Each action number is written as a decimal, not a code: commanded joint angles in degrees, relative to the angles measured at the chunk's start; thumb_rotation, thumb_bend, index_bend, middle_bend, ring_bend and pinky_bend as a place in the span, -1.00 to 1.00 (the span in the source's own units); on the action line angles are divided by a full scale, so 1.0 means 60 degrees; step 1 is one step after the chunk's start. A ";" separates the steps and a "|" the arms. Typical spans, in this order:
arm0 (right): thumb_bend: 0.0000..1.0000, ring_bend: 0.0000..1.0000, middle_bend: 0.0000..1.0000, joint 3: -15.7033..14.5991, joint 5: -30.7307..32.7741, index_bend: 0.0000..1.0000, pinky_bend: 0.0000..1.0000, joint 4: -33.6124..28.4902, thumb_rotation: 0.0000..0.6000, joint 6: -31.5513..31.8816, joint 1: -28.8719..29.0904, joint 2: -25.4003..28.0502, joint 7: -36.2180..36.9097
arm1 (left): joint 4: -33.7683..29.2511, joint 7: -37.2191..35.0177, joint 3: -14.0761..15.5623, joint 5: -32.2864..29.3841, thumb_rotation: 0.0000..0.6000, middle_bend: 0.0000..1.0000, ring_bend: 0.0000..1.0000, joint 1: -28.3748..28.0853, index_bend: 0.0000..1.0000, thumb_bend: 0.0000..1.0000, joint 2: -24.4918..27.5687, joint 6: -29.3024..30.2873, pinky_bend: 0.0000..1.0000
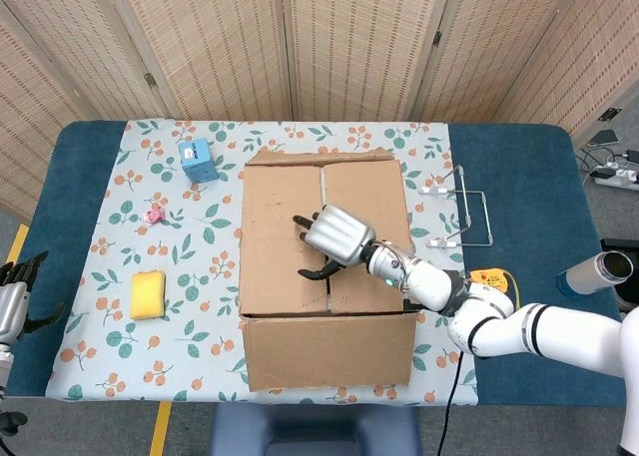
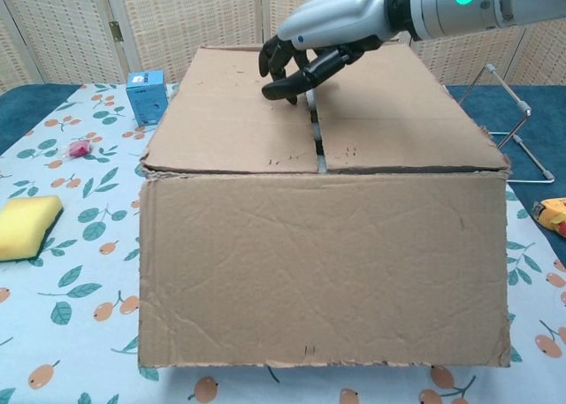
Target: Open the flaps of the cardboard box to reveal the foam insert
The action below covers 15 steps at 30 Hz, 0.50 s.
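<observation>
- Cardboard box (image 1: 324, 276): one, with two top flaps (image 2: 239, 112) lying closed.
- Yellow sponge (image 1: 149, 294): one.
- Small blue carton (image 1: 199, 161): one.
- Small pink item (image 1: 154, 216): one.
- Wire rack (image 1: 464, 217): one.
- Orange-and-yellow item (image 1: 491, 277): one, partly hidden.
- Grey cylinder (image 1: 595, 273): one.
- Patterned cloth (image 1: 110, 266): one, spread on one tabletop (image 1: 529, 177).
- Robot hand: two, right (image 1: 334, 238) and left (image 1: 14, 301).

Staged robot test area, likely a lab: woven-reed folding screens (image 1: 300, 47) enclose a blue-topped table (image 1: 519, 167) with a fruit-print cloth (image 1: 200, 306); a white power strip (image 1: 614, 175) lies on grey floor marked with yellow tape (image 1: 160, 428).
</observation>
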 commanded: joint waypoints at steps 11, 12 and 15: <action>-0.19 -0.23 -0.62 -0.0315 0.0112 -0.12 -0.06 -0.0527 -1.00 0.0091 -0.0092 0.0424 -0.0713 | 0.0010 0.0060 -0.0004 -0.0004 1.00 -0.67 -0.74 0.0001 -1.00 -0.24 -0.0017 -0.0005 -1.00; -0.19 -0.23 -0.61 -0.0342 0.0141 -0.12 -0.06 -0.0602 -1.00 0.0124 -0.0117 0.0520 -0.0792 | 0.0012 0.0063 -0.0007 -0.0008 1.00 -0.67 -0.74 0.0004 -1.00 -0.24 -0.0014 -0.0001 -1.00; -0.19 -0.23 -0.61 -0.0409 0.0277 -0.11 -0.06 -0.0797 -1.00 0.0202 -0.0184 0.0785 -0.1008 | 0.0020 0.0084 -0.0003 -0.0008 1.00 -0.67 -0.74 -0.0002 -1.00 -0.24 -0.0024 -0.0019 -1.00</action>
